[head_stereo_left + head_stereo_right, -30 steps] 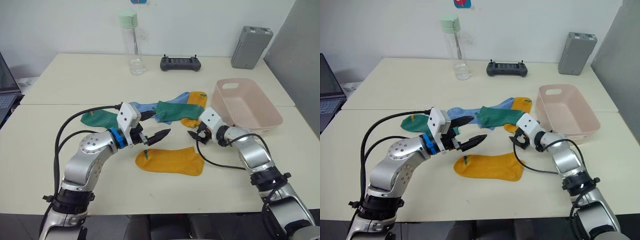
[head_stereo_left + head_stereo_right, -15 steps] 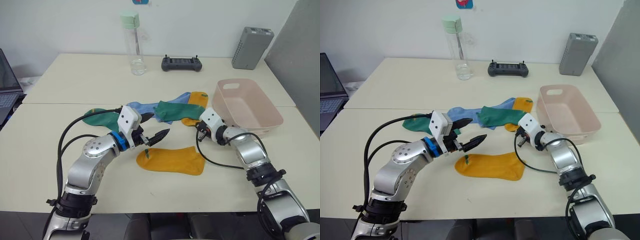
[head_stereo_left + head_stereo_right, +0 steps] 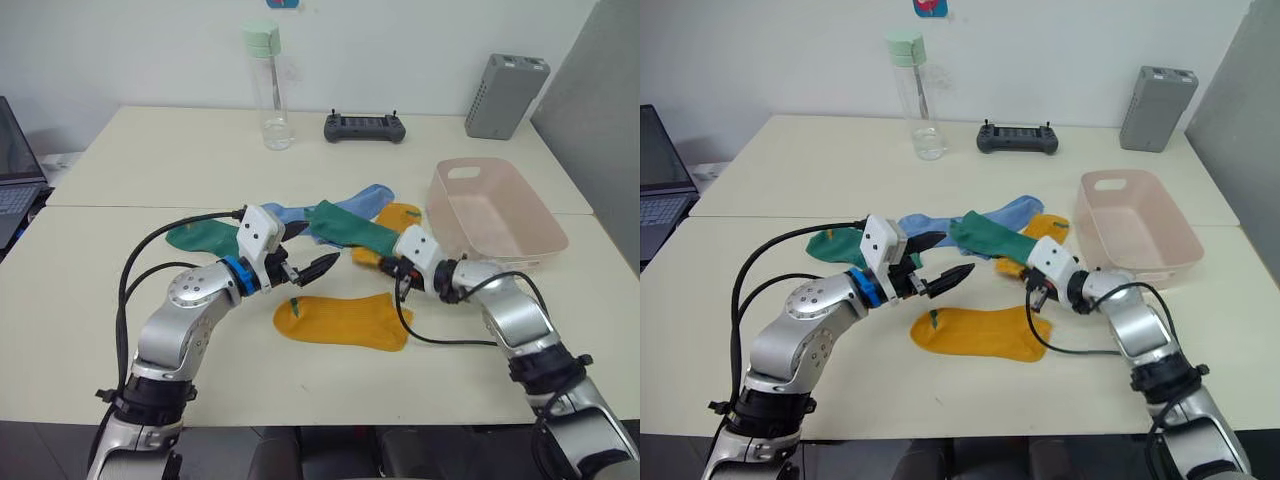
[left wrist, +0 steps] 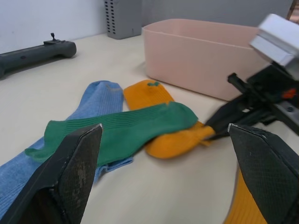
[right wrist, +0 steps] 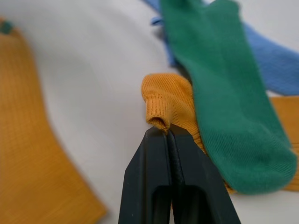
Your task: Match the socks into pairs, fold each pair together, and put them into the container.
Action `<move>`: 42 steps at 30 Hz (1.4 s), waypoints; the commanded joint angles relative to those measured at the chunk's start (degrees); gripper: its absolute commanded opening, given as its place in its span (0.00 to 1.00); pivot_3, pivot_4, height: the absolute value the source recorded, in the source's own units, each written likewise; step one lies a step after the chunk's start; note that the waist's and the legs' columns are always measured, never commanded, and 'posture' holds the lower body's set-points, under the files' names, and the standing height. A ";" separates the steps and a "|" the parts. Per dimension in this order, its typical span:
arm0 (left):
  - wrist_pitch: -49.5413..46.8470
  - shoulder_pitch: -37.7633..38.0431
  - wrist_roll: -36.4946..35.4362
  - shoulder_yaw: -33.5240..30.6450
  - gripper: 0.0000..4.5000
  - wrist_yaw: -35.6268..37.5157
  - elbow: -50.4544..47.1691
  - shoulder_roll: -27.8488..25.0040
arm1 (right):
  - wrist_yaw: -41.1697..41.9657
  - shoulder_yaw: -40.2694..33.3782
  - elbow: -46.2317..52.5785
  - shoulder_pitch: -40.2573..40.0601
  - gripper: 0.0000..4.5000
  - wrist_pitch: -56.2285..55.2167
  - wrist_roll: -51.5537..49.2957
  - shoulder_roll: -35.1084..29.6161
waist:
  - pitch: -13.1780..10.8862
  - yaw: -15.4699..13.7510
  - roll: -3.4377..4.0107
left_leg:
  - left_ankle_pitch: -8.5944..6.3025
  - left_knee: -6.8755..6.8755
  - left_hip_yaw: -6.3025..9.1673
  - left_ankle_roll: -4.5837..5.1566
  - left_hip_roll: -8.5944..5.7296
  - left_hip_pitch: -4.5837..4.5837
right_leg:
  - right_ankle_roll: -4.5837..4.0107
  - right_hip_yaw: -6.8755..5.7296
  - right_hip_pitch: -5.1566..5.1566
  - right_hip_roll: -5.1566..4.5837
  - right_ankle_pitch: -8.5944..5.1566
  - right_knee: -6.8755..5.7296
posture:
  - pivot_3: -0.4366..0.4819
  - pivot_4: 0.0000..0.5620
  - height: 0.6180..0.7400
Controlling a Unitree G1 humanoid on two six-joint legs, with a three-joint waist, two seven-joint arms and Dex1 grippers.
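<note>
A cream table (image 3: 150, 160) holds a loose heap of socks near its middle. The right gripper (image 5: 164, 132) has its two black fingers pressed tight together, pinching the bunched edge of a mustard-yellow sock (image 3: 395, 222) (the one lying partly under the heap). A dark green sock (image 3: 345, 224) lies across that yellow sock, and a light blue sock (image 3: 350, 197) lies beneath the green one, reaching toward the far side of the table. A second dark green sock (image 3: 198, 236) lies at the heap's left end, partly hidden behind the left arm.

The left gripper (image 3: 308, 251) hovers well above the table beside the heap, its fingers spread wide apart and holding nothing. Its tips point toward the right gripper.

A second mustard-yellow sock (image 3: 343, 320) lies flat by itself on the near side of the table, between the two arms.

The pale pink container (image 3: 495, 212) sits to the right of the heap, near the pinched sock, with no socks inside.

Along the far edge stand a clear bottle (image 3: 268, 88) with a pale green cap, a black handheld controller (image 3: 364, 127) and a grey upright box (image 3: 505, 94).
</note>
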State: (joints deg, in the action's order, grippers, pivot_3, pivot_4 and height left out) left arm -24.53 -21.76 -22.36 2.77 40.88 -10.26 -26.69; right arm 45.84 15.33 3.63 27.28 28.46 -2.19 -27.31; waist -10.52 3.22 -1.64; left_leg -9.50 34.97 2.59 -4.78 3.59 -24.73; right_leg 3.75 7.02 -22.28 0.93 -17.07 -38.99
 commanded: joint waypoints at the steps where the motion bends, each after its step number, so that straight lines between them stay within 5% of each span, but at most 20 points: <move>1: 3.47 -2.10 2.59 2.26 1.00 1.96 2.37 0.21 | 0.79 -0.66 4.75 -0.18 0.01 2.32 -1.46 -0.67 | 0.00 0.03 0.00 | 0.00 0.00 0.00 0.00 0.00 0.00 | 0.01 0.01 0.00 0.00 0.00 0.00 | 0.48 0.27 1.00; 6: 11.43 -4.13 8.04 5.52 1.00 5.53 10.15 -0.55 | 0.81 -0.89 7.06 -0.57 0.01 4.17 -2.10 -1.58 | 0.00 0.09 0.00 | 0.00 0.00 0.00 0.00 0.01 0.01 | 0.00 0.01 -0.02 0.02 0.00 0.00 | 0.48 0.27 1.00; 20: 13.43 -6.85 8.46 5.21 1.00 7.80 13.64 1.77 | -1.50 -7.37 9.45 3.46 0.01 8.19 -5.84 -2.66 | 0.00 0.16 0.00 | 0.00 -0.01 0.00 0.00 0.00 -0.02 | 0.00 0.01 -0.02 0.01 -0.01 0.00 | 0.48 0.27 1.00; 42: 12.30 -7.20 7.31 1.17 1.00 7.34 12.63 1.52 | -9.43 -17.59 -3.61 19.00 0.01 -9.31 -8.62 1.64 | -0.02 0.10 0.03 | 0.00 -0.07 0.00 0.01 0.00 -0.04 | -0.24 -0.02 -0.03 0.01 0.13 0.01 | 0.48 0.27 1.00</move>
State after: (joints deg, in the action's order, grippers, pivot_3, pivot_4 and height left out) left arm -12.26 -28.85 -13.91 5.04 48.17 4.87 -25.04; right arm 37.60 0.46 -1.18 43.86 21.93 -9.82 -25.70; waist -10.54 3.32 -1.61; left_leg -9.51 34.90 2.59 -4.77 3.59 -24.77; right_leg 3.51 7.00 -22.31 0.94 -16.95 -38.99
